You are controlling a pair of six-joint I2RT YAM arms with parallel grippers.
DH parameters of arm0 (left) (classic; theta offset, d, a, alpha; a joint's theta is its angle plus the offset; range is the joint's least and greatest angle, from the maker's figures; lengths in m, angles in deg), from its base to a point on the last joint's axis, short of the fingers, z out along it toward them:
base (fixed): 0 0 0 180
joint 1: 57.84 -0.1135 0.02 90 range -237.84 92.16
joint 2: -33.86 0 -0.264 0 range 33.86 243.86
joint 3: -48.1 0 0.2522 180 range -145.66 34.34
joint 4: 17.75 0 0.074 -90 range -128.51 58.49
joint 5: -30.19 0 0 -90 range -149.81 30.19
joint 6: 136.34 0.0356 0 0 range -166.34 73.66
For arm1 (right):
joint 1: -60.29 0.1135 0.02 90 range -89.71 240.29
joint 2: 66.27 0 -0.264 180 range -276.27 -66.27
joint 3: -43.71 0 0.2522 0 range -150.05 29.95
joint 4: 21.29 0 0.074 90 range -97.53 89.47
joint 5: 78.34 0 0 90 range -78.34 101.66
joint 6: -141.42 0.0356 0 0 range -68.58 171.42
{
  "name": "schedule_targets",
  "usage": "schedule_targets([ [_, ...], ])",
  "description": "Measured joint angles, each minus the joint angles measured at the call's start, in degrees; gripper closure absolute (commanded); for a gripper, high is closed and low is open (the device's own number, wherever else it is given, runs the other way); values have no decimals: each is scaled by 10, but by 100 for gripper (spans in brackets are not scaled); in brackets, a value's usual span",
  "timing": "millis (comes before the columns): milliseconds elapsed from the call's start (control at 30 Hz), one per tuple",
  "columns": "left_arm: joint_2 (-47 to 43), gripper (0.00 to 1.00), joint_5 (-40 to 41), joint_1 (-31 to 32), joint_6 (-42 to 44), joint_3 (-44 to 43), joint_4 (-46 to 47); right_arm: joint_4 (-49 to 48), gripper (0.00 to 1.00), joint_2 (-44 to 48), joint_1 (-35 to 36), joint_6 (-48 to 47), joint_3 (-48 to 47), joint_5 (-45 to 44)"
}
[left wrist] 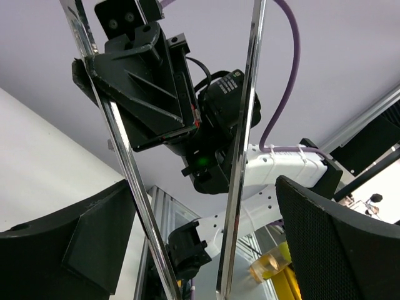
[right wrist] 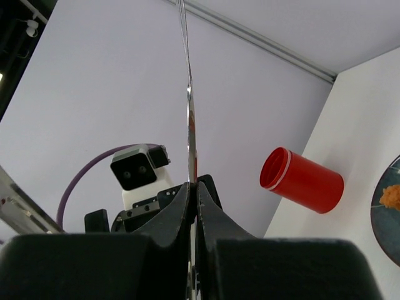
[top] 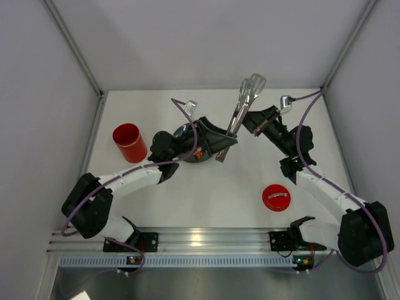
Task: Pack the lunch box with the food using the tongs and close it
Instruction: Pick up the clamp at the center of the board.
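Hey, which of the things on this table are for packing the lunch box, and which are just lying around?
For the job:
lunch box
red lid
tongs
plate
food on the plate

Just there, parts of the rig:
purple cables
aluminium rail

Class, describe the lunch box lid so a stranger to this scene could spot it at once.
On the white table, look to the near right, just inside the right arm. The lid lies there: unlike the tall red lunch box on the left, it is a flat red disc with a grey strip.
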Motion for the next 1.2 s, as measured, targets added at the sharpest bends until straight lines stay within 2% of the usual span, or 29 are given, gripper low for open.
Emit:
schedule_targets([
  [567,-3,20,30,0,-10,5,21,-84,100,-18,26,15,16,-39],
  [767,-9,29,33,0,-9,7,21,-105,100,-21,30,20,17,-41],
  [967,-11,32,37,0,-10,7,20,-126,100,-23,33,21,22,-47],
  [1200,-12,41,42,0,-8,9,16,-150,100,-27,41,26,32,-60],
])
